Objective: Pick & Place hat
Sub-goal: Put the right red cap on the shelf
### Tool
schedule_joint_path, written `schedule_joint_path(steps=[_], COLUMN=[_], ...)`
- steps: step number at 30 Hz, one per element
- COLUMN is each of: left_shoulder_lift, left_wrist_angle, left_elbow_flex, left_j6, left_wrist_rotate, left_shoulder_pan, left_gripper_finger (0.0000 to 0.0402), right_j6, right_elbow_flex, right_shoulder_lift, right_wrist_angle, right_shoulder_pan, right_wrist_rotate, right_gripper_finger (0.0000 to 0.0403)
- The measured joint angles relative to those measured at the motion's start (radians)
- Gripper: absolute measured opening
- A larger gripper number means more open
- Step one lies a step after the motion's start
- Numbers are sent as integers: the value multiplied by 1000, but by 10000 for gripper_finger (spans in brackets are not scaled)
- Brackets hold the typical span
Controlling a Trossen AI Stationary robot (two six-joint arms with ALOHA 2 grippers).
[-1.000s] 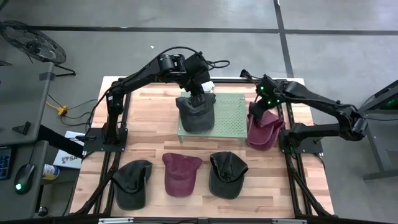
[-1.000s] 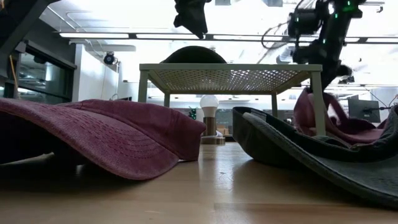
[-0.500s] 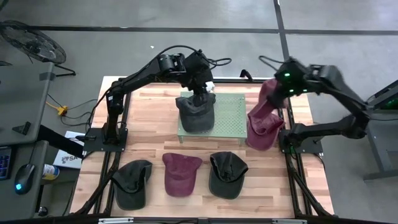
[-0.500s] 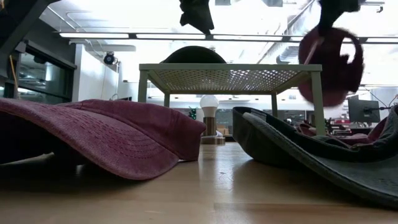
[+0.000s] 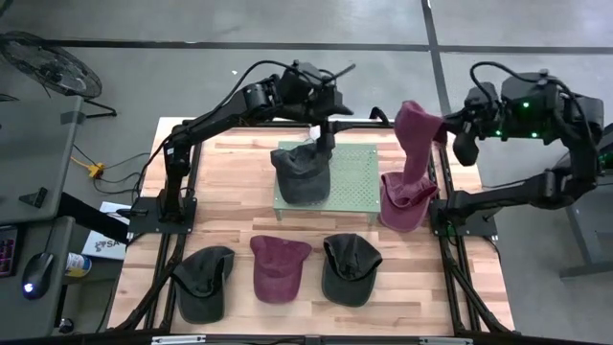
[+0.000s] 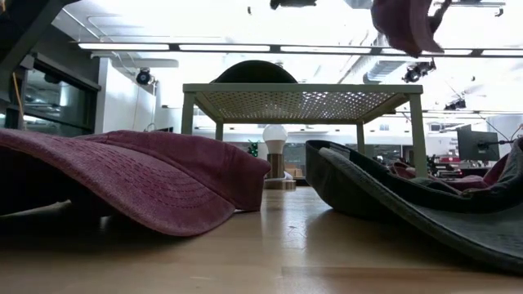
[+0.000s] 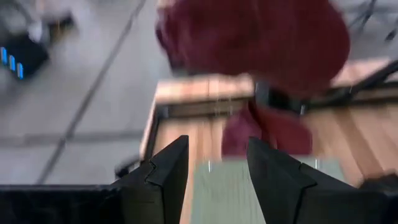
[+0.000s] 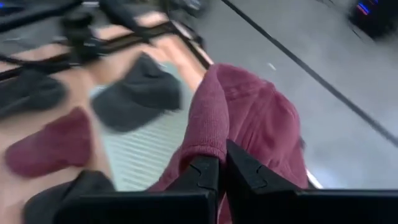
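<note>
Right pincer [image 5: 458,127]: raised high off the worktop's far right corner, its fingers [image 8: 205,171] pressed together on the fabric of a maroon hat [image 5: 414,129].
Held maroon hat: hangs in the air from that pinch, above and just behind another maroon hat [image 5: 406,199]; in the low view it shows at the upper edge, clear of the rack.
Maroon hat at right edge: lies crumpled on the worktop [image 5: 239,220], just beside the right end of the green rack [image 5: 352,174].
Left pincer [image 5: 326,117]: hovers above the far edge of the green rack, fingers [image 7: 168,171] spread with nothing between them.
Grey hat on rack [image 5: 301,172]: sits on the left part of the rack's perforated top, below the left pincer and apart from it.
Front row: a dark hat [image 5: 205,281] at left, a maroon hat in the middle [image 5: 278,267], and a dark hat at right [image 5: 351,267], all lying on the worktop near its front edge, close to one another.
Low view: the middle maroon hat and the right dark hat fill the foreground, with the rack standing on its legs behind them.
</note>
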Motion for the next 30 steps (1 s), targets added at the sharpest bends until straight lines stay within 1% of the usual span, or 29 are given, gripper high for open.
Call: schedule_joint_path(steps=[4, 7, 10, 12, 15, 17, 30], left_shoulder_lift=[0, 0, 0, 0, 0, 0, 0], left_wrist_angle=[148, 213, 231, 225, 190, 177, 171], left_elbow_flex=[0, 0, 0, 0, 0, 0, 0], left_j6=[82, 147, 191, 211, 263, 277, 277], left_wrist_rotate=[133, 190, 202, 234, 353, 400, 410], left_shoulder_pan=[0, -1, -1, 1, 0, -1, 0], left_gripper_finger=[159, 159, 159, 159, 159, 159, 159], right_j6=[-77, -99, -109, -123, -124, -123, -107], right_elbow_flex=[-1, -1, -2, -2, -2, -2, -2], right_shoulder_lift=[1, 10, 17, 22, 28, 30, 64], right_wrist_angle=[99, 146, 169, 183, 198, 205, 241], right_shoulder_pan=[41, 64, 89, 104, 124, 139, 224], right_wrist_rotate=[-99, -150, -184, -204, -225, -225, -223], right_gripper_finger=[0, 0, 0, 0, 0, 0, 0])
